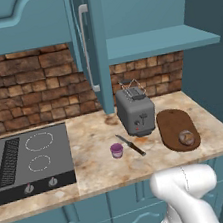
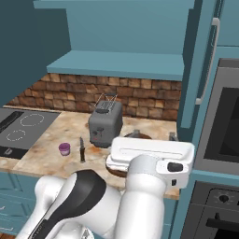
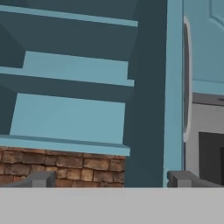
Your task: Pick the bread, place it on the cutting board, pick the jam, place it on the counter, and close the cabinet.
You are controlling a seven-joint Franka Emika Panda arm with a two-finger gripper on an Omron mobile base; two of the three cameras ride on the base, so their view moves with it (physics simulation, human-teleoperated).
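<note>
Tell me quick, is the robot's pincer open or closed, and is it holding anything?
Pincer: open and holding nothing. Its two fingertips stand far apart, facing the open cabinet.

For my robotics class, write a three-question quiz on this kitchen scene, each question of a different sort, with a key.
1. True or false: the bread lies on the cutting board.
2. The jam stands: A) on the counter B) on the cabinet shelf C) on the toaster.
3. Fill in: the cabinet doors are ____.

Key: 1 true; 2 A; 3 open.
</note>
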